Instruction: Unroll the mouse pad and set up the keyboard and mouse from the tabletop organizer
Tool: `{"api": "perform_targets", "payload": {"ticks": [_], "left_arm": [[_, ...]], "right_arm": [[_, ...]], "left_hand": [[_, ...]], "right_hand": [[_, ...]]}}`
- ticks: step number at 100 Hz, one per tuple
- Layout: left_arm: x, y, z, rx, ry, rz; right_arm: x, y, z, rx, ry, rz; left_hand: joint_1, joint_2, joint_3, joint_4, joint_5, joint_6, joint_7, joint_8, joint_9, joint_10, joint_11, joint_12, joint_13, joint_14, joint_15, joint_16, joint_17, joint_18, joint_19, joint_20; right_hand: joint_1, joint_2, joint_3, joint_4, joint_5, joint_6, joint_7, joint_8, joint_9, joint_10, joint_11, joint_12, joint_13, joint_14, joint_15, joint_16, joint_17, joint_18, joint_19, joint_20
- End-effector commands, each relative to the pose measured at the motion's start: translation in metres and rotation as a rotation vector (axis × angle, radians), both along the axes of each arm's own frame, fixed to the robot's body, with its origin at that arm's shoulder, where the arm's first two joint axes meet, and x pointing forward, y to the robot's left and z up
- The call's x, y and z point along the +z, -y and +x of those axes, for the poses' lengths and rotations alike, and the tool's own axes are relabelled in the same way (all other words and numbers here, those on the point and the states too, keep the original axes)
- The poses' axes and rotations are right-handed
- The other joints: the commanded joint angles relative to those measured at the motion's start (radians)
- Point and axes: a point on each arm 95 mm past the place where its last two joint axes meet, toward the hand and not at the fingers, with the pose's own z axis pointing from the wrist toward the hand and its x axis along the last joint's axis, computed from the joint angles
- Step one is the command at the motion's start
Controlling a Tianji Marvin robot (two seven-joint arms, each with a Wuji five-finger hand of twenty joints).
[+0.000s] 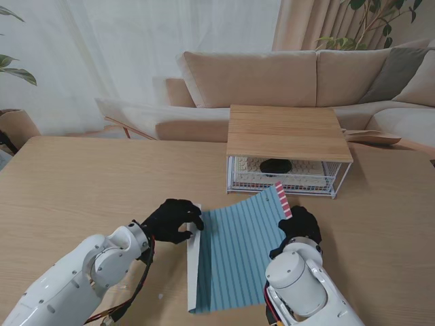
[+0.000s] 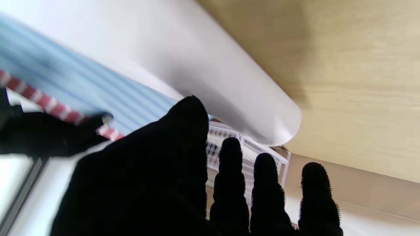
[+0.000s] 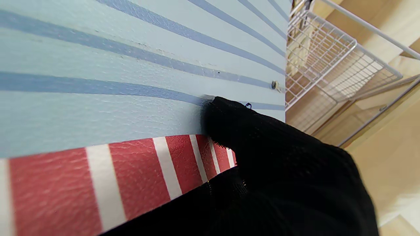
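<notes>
the mouse pad (image 1: 234,255) lay partly unrolled on the near middle of the surface (image 1: 75,183), blue stripes up, its left portion curled into a white roll (image 2: 210,65) and its far right corner lifted off the wood. the left robot hand (image 1: 171,221) rested against that roll, fingers bent over its far end; whether it truly gripped the roll could not be told. the right robot hand (image 1: 299,227) pinched the red-and-white edge band (image 3: 98,183), thumb pressing on the blue face. the pad looked thin, light and limp, with a leather-like grain that should give fair friction, and its curl looked likely to spring back, so holding the two opposite edges seemed wise. the mouse (image 1: 276,165) sat on what appeared to be the keyboard (image 1: 262,171) in the organizer (image 1: 289,132) at far right, untouched.
</notes>
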Motion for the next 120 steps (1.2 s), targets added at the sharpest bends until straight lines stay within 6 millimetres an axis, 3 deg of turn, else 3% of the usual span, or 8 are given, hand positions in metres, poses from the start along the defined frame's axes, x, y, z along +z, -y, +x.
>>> {"api": "perform_targets", "payload": {"ticks": [1,15,35,51,66,84,104,120], "left_arm": [[0.007,0.005,-0.006,0.025,-0.002,-0.059],[0.013,0.014,-0.017,-0.003,-0.016,-0.110],[-0.002,0.015,-0.027,-0.074,-0.063,-0.053],[-0.024,-0.003,-0.025,-0.073,-0.156,0.030],[-0.034,-0.026,-0.021,-0.094,-0.166,0.134],[-0.032,-0.051,-0.010,-0.116,-0.127,0.263],[-0.025,-0.073,0.000,-0.083,-0.071,0.320],[-0.017,-0.076,0.004,-0.006,0.000,0.257]], "right_arm": [[-0.001,-0.006,-0.002,0.006,-0.007,0.022],[-0.001,-0.008,-0.001,0.007,-0.006,0.024],[-0.001,-0.009,0.000,0.014,-0.009,0.019],[-0.001,-0.009,-0.001,0.021,-0.014,0.016],[-0.002,-0.007,-0.001,0.021,-0.016,0.016],[-0.001,-0.003,-0.002,0.025,-0.017,-0.002],[-0.002,0.000,-0.003,0.034,-0.026,-0.020],[-0.002,-0.001,-0.003,0.067,-0.038,-0.034]], "left_hand": [[0.026,0.033,-0.020,-0.032,0.014,-0.008,-0.007,-0.012,0.000,-0.027,-0.013,-0.010,0.004,-0.021,-0.001,-0.022,-0.010,0.012,-0.014,-0.012],[0.015,0.058,-0.065,-0.042,0.012,-0.013,-0.008,-0.010,0.008,-0.025,-0.015,-0.011,0.013,-0.018,0.001,-0.022,-0.010,0.009,0.013,0.002],[-0.023,0.084,-0.107,-0.034,-0.002,-0.023,-0.021,-0.018,0.019,-0.019,-0.023,-0.015,0.044,-0.003,0.006,-0.019,-0.014,0.020,0.057,0.024],[-0.165,0.039,0.020,0.035,-0.054,-0.015,-0.037,0.002,-0.025,-0.007,-0.040,-0.024,0.009,0.010,-0.024,-0.015,-0.017,0.030,0.028,0.007],[-0.202,-0.047,0.039,0.027,-0.109,-0.023,-0.046,0.007,-0.078,-0.012,-0.058,-0.034,-0.010,0.007,-0.072,-0.030,-0.017,0.033,-0.012,-0.014],[-0.214,-0.077,0.051,0.027,-0.132,-0.028,-0.042,0.011,-0.090,-0.016,-0.059,-0.036,-0.011,0.003,-0.087,-0.032,-0.016,0.034,-0.025,-0.019],[-0.217,-0.070,0.064,0.026,-0.149,-0.035,-0.036,0.015,-0.095,-0.012,-0.055,-0.036,-0.009,0.004,-0.085,-0.024,-0.013,0.035,-0.021,-0.017],[-0.226,-0.025,0.057,0.023,-0.198,-0.044,-0.053,0.009,-0.104,-0.006,-0.055,-0.036,-0.010,0.009,-0.083,-0.019,-0.013,0.040,-0.011,-0.011]], "right_hand": [[0.064,0.052,0.024,0.011,-0.019,-0.044,0.052,0.017,-0.013,0.001,0.029,-0.011,0.000,-0.018,0.006,-0.003,-0.003,-0.042,0.007,-0.013],[0.064,0.051,0.024,0.012,-0.019,-0.042,0.055,0.014,-0.014,0.002,0.031,-0.013,0.000,-0.016,0.009,-0.002,-0.005,-0.040,0.010,-0.013],[0.065,0.050,0.023,0.011,-0.018,-0.044,0.057,0.010,-0.014,0.003,0.033,-0.015,-0.003,-0.014,0.010,-0.002,-0.007,-0.040,0.011,-0.015],[0.066,0.051,0.023,0.011,-0.021,-0.046,0.056,0.008,-0.027,0.013,0.040,-0.009,-0.022,-0.008,0.026,0.006,-0.032,-0.044,0.017,-0.011],[0.066,0.060,0.018,0.009,-0.030,-0.050,0.057,0.014,-0.046,0.018,0.053,-0.003,-0.051,-0.005,0.044,0.014,-0.064,-0.053,0.025,-0.004],[0.070,0.056,0.022,0.008,-0.030,-0.042,0.057,0.017,-0.047,0.027,0.059,-0.002,-0.055,0.001,0.053,0.017,-0.072,-0.054,0.031,0.000],[0.071,0.045,0.033,0.008,-0.018,-0.032,0.057,0.016,-0.039,0.033,0.060,-0.004,-0.047,0.010,0.058,0.017,-0.069,-0.047,0.034,0.004],[0.066,0.031,0.045,0.006,-0.002,-0.035,0.052,0.014,-0.025,0.035,0.057,-0.006,-0.037,0.017,0.060,0.016,-0.061,-0.042,0.037,0.006]]}}
